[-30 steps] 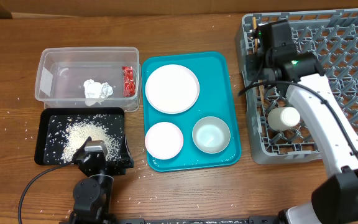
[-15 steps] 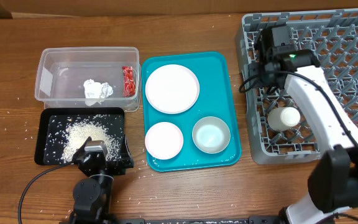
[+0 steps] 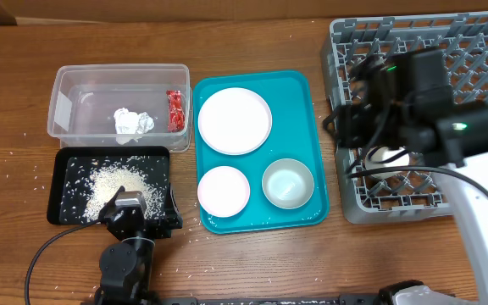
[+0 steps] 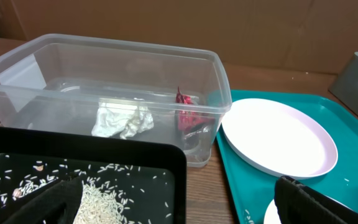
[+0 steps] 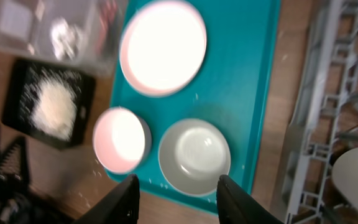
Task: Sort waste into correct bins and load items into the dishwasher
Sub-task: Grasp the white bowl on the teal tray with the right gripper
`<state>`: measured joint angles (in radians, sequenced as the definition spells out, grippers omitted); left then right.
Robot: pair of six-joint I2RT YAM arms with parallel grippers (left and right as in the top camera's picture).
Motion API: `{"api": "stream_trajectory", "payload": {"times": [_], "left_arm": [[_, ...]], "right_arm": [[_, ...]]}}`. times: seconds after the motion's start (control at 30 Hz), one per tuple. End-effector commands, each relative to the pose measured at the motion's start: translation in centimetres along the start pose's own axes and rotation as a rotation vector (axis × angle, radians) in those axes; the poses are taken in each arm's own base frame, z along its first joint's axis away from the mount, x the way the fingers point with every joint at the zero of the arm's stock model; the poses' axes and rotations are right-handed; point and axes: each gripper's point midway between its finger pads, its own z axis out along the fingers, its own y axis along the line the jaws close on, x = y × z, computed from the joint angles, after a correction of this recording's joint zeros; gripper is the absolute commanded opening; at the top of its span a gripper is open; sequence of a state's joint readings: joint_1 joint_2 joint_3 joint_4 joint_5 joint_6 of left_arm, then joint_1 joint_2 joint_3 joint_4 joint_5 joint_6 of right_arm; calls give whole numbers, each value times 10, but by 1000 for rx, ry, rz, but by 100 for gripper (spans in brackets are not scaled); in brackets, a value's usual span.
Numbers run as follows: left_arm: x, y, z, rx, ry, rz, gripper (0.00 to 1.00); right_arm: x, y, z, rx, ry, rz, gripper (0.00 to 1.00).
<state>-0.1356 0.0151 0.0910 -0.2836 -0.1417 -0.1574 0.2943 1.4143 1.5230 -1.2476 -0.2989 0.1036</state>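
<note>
step: dish loading, judged from waste already binned
right gripper [image 5: 178, 183]: spread, empty, facing bowl [image 3: 287, 183]
bowl: teal tray's [image 3: 299, 93] 5 o'clock corner, at rack's [image 3: 473, 51] 9 o'clock
next: likely descend, pinch rim
left gripper [image 4: 179, 202]: spread, empty

Wooden table under even indoor light

We see a brown wooden table [image 3: 252, 263] with dark, streaky grain filling almost all of the overhead view. The light on it is even, and the shadows are soft and faint. Along the table's far edge stands a plain brown panel [image 4: 166, 18], cardboard-like and matte, which hides whatever lies behind the table.
</note>
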Motion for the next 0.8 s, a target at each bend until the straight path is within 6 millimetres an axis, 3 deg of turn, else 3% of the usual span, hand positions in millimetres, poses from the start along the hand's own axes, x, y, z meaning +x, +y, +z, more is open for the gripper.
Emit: {"api": "stream_trajectory", "payload": {"times": [0.0,0.2,0.27,0.37,0.5,0.77], "left_arm": [[-1,1,0,-1,-10,-13,100],[-1,1,0,-1,-10,-14,100],[-1,1,0,-1,-10,-13,100],[-1,1,0,-1,-10,-13,100],[-1,1,0,-1,-10,-13,100],[-1,1,0,-1,-10,-13,100]], "right_arm": [[32,-10,43,112,115,-12,41],[70,-27,113,175,180,-16,41],[80,-44,134,222,187,-4,41],[90,-71,152,340,197,27,41],[98,-77,164,354,229,35,41],[109,-62,181,241,287,68,4]]}}
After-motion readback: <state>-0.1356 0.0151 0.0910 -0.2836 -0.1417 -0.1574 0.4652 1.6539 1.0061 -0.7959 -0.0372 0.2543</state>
